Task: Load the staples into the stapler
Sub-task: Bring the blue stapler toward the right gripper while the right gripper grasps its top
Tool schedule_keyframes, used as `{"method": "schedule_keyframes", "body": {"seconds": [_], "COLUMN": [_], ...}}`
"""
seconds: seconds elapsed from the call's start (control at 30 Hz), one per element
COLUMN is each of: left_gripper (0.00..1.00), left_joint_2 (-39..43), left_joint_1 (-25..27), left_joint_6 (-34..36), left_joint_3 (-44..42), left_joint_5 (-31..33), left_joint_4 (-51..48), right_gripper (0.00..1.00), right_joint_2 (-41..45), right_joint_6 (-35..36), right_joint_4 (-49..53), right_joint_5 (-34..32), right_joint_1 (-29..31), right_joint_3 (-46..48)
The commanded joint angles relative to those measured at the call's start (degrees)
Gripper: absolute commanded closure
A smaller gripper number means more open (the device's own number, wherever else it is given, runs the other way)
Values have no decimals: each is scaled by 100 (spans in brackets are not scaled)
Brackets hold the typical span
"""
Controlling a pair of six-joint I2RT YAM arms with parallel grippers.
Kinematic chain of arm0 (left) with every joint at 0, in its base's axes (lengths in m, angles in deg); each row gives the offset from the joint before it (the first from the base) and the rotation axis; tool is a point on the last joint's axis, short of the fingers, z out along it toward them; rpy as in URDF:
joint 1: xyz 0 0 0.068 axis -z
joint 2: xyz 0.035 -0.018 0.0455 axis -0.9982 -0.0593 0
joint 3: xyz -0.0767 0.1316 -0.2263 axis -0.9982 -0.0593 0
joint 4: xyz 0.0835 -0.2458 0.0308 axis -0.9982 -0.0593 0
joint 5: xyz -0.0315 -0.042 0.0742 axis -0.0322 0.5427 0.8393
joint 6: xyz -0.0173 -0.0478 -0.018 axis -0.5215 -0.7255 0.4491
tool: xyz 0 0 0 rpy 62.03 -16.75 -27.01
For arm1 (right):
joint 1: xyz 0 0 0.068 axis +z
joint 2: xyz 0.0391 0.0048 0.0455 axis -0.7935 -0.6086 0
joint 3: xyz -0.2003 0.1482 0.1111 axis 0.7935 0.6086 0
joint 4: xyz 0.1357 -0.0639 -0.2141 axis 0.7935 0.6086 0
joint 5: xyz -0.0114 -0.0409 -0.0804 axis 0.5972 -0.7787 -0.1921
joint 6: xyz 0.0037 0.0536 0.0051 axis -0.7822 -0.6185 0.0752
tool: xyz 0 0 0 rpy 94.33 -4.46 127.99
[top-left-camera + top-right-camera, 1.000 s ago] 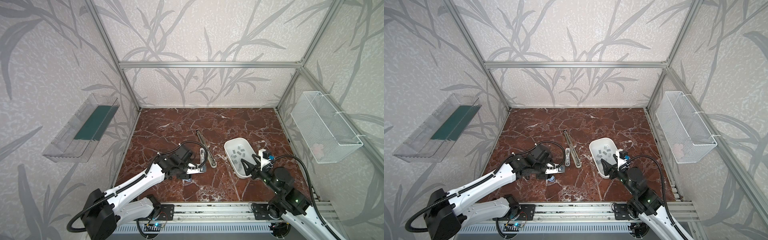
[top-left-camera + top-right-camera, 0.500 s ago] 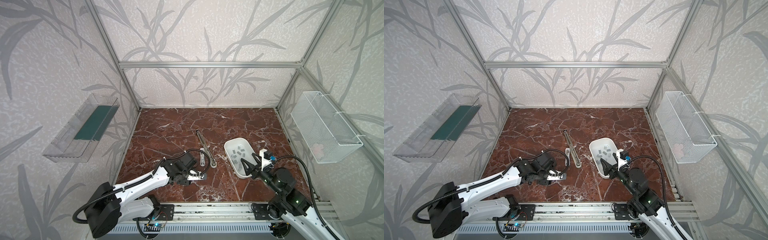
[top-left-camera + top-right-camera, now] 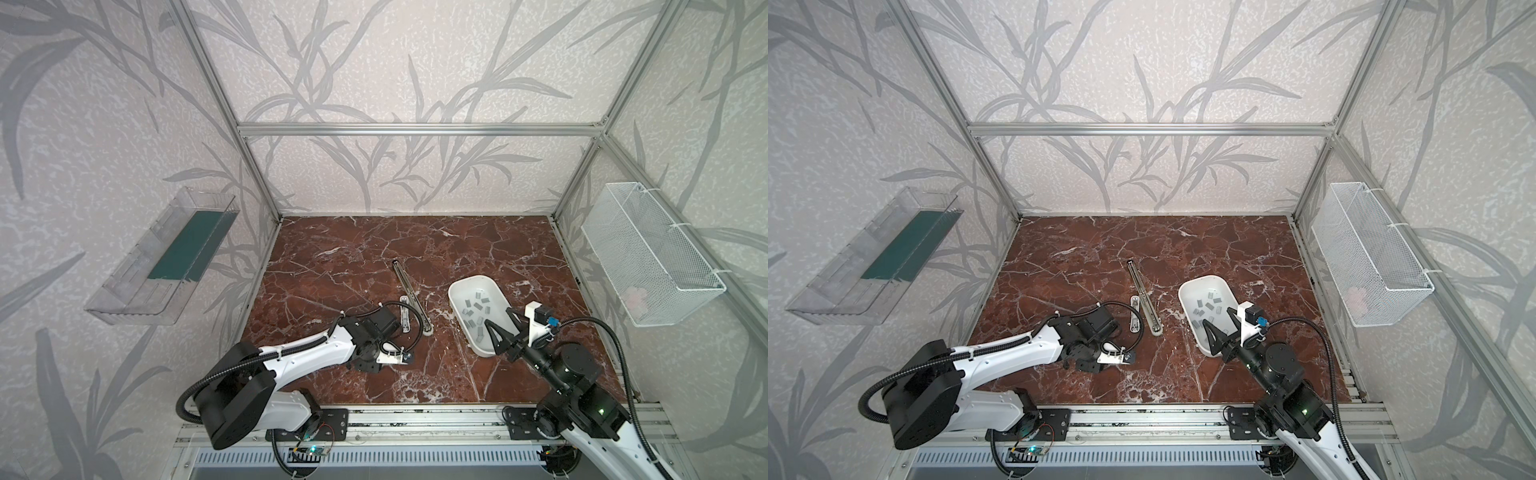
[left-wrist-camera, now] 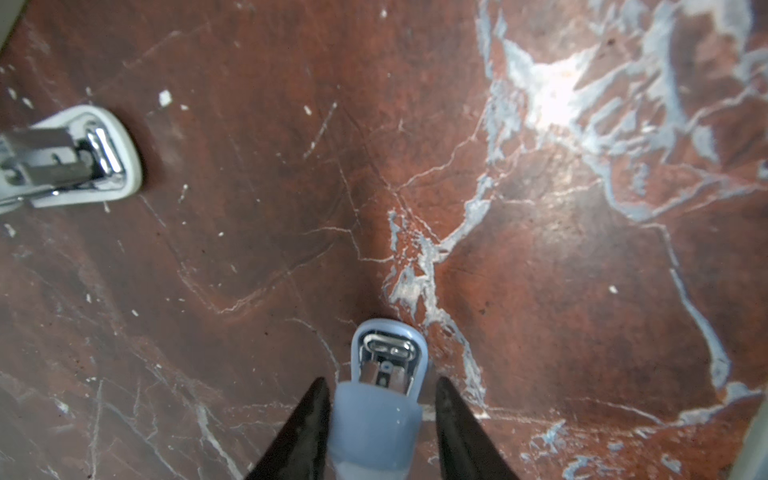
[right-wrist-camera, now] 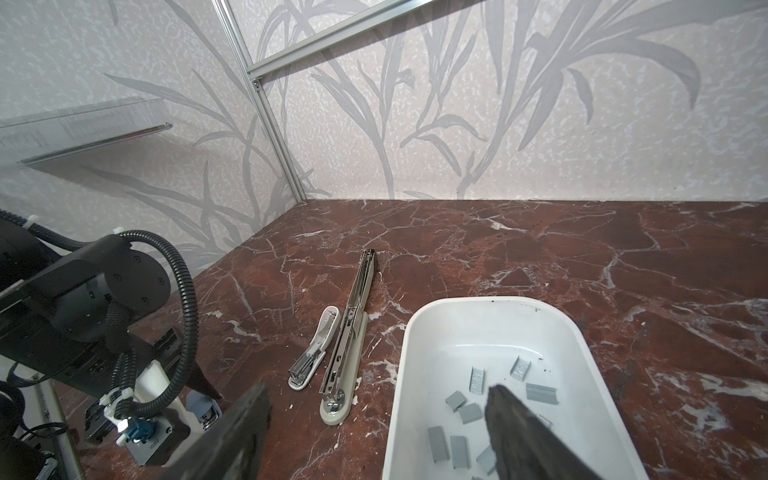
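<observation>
While the left pincer [image 4: 380,380] straddles the pale blue stapler [image 4: 376,419] close over the worktop [image 4: 540,270], grip impossible to tell, the right pincer [image 5: 378,390] hangs spread wide above the white tray [image 5: 478,300], where the grey staples [image 5: 457,401] lie loose.

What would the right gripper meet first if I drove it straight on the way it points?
Probably the back wall: in the right wrist view the open jaws of the right gripper point almost level, over the white tray, one finger before the staples, the other before the table. Depth is unclear.
</observation>
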Motion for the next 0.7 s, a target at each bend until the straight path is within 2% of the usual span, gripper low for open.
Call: {"method": "schedule_keyframes", "body": {"seconds": [0.0,0.1,0.27,0.4,0.53,0.67], "left_gripper": [60,65,83,100,100,100], "left_joint_2": [-54,-106,-217,-120,499,1365], "left_joint_1": [24,17,18,18,2,45], "left_joint_6": [75,156,127,136,130,321], "left_joint_3": [189,172,364,515,729,490], "left_joint_5": [-36,-43,-15,160,337,795], "left_joint_4": [-174,-162,-309,-439,-430,310], "right_gripper": [18,18,18,19,30,40], "right_joint_2": [53,42,59,-24,-608,-2041], "right_joint_6": [-28,-38,-53,-327,-1066,-1617], "right_joint_4": [22,27,-4,-269,-1201,-2476], "right_joint_5": [63,94,80,352,963,1867], "right_joint_1": [-28,-27,-23,-29,-23,-1], "right_joint_3": [35,14,44,111,301,277]}}
